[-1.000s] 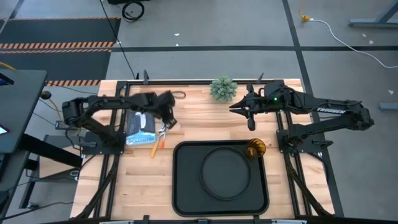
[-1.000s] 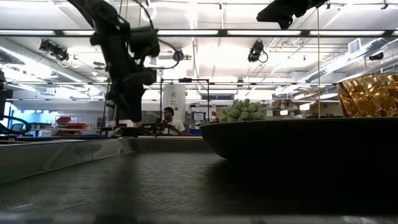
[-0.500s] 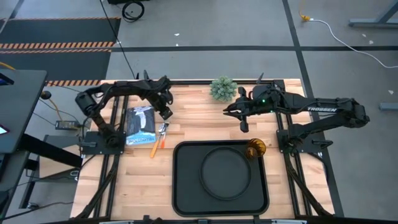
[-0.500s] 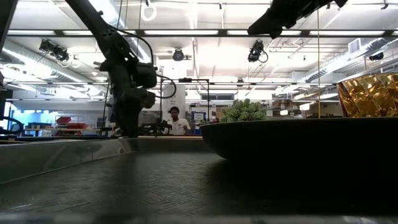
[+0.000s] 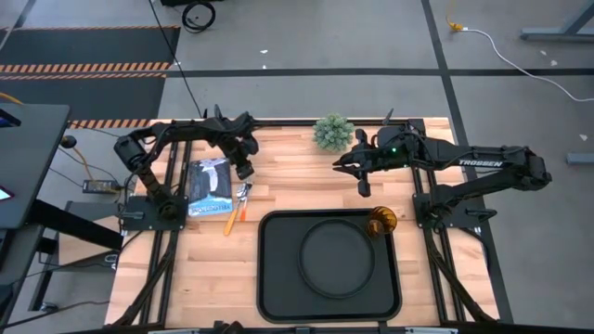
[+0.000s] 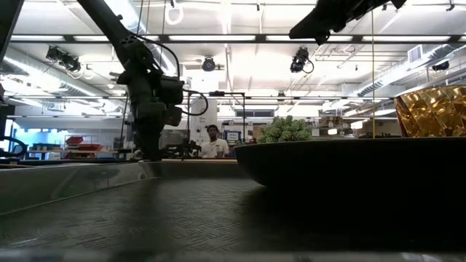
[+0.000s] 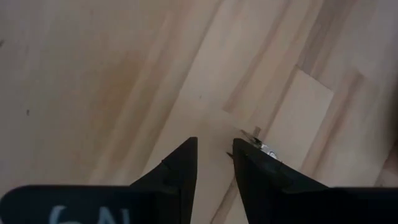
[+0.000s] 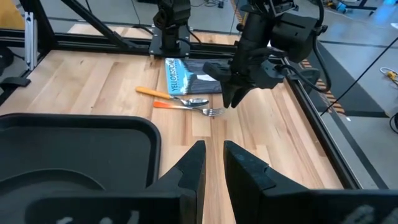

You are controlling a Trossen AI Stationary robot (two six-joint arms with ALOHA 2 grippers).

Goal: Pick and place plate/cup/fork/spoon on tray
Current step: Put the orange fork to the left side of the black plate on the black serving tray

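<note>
The round black plate (image 5: pixel 336 258) lies in the black tray (image 5: pixel 274 278) at the table's near middle. The amber cup (image 5: pixel 380 223) stands upright in the tray's far right corner. The spoon (image 8: pixel 177 96) and the fork (image 8: pixel 186 107) lie side by side on the wood left of the tray, orange handles toward the near edge. My left gripper (image 5: pixel 245 173) hangs just beyond their metal ends, fingers down with only a narrow slit between them, and holds nothing. My right gripper (image 5: pixel 364 188) hovers beyond the tray's far edge, open and empty.
A blue Yellowstone book (image 5: pixel 212 186) lies flat left of the cutlery. A small green plant (image 5: pixel 333 133) stands at the far edge between the arms. Bare wood lies between the tray and the far edge. A person (image 6: pixel 212 142) stands far back in the room.
My left gripper has drawn back from over the cutlery toward the table's far edge, sinking lower. My right gripper has shifted a little toward the table's left. Fork, spoon, cup and plate have stayed where they were.
</note>
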